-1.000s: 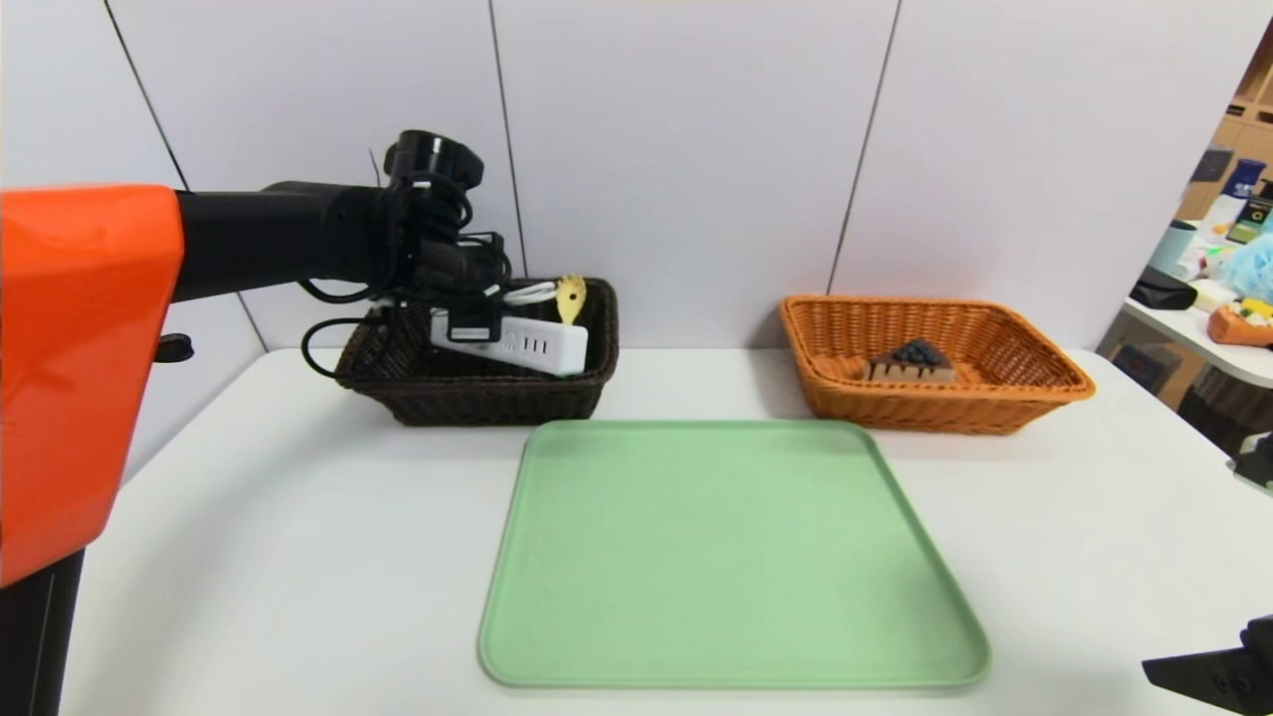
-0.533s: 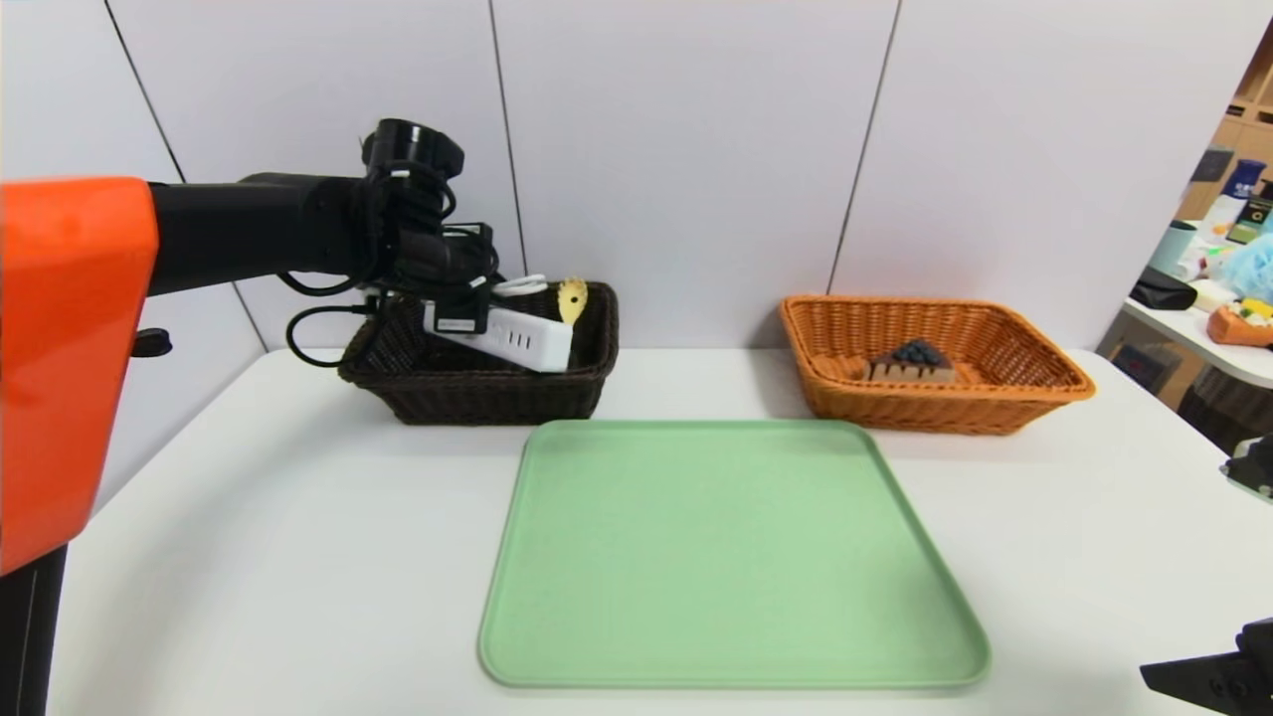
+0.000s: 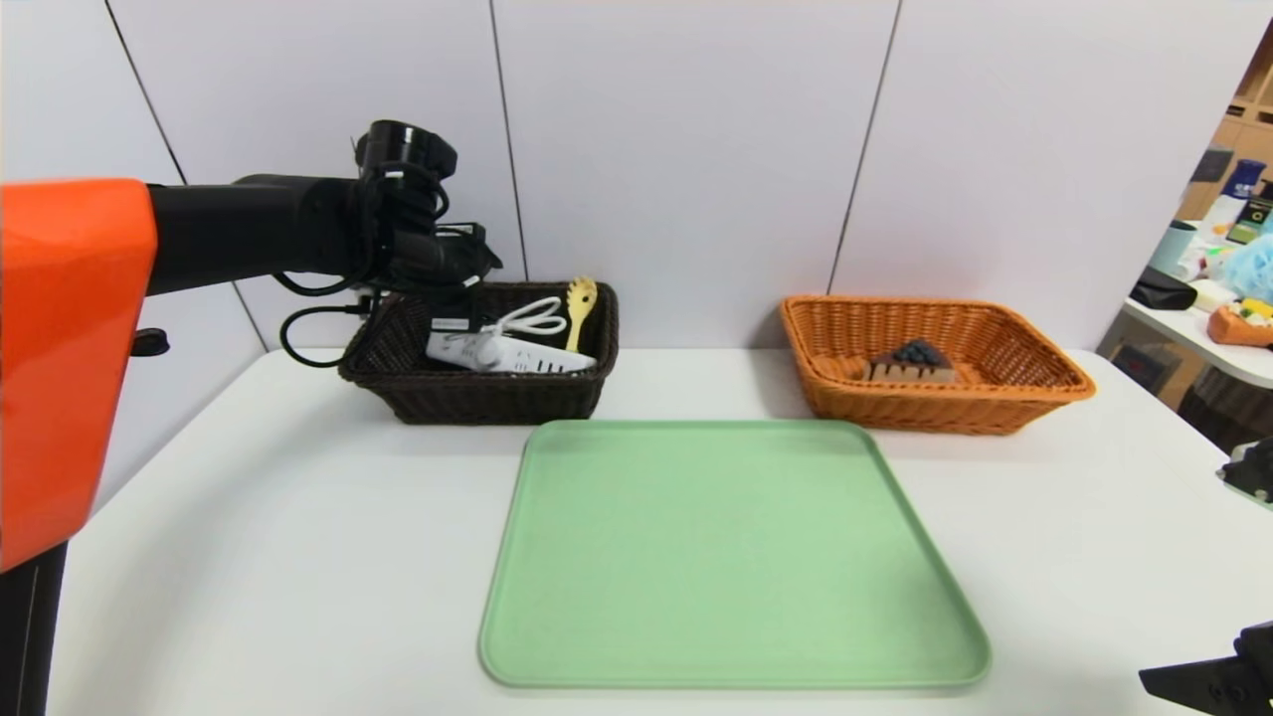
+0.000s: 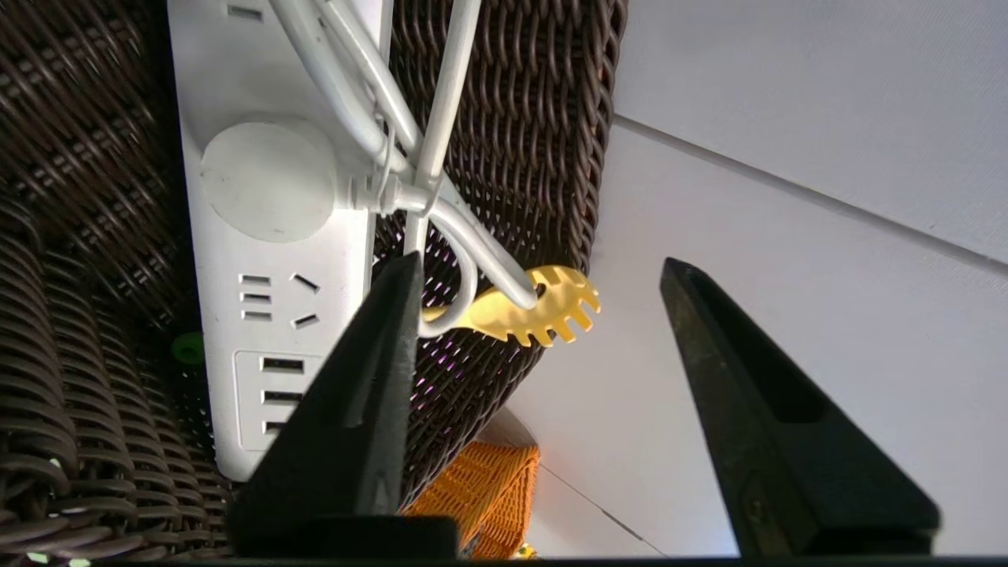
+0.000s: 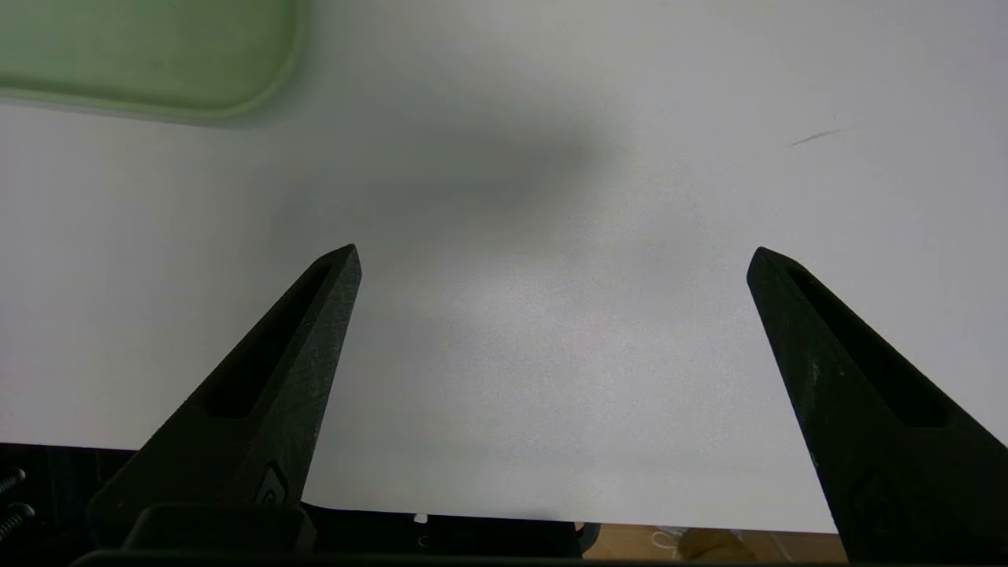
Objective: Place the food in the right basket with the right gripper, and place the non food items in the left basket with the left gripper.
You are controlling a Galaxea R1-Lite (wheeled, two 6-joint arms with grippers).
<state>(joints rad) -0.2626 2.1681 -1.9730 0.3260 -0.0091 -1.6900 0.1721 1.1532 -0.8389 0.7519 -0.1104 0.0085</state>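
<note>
The white power strip (image 3: 507, 356) with its coiled cord lies inside the dark brown left basket (image 3: 477, 403). The yellow pasta spoon (image 3: 579, 303) leans against that basket's right end. My left gripper (image 4: 539, 260) hovers over the basket's back left part, open, with nothing between its fingers. From the left wrist, the power strip (image 4: 268, 236) and the spoon's head (image 4: 520, 311) lie just beyond the fingertips. The cake slice (image 3: 910, 363) sits in the orange right basket (image 3: 1034, 393). My right gripper (image 5: 551, 252) is parked open over bare table at the front right corner.
A large green tray (image 3: 731, 557) lies flat in the middle of the white table (image 3: 249, 517), in front of both baskets. White wall panels stand close behind the baskets. Another table with clutter (image 3: 1233, 298) stands off to the far right.
My left gripper opened and let go of the power strip, which dropped from a tilted hold to lie flat in the dark basket. The arm drew back a little. The right arm stayed put.
</note>
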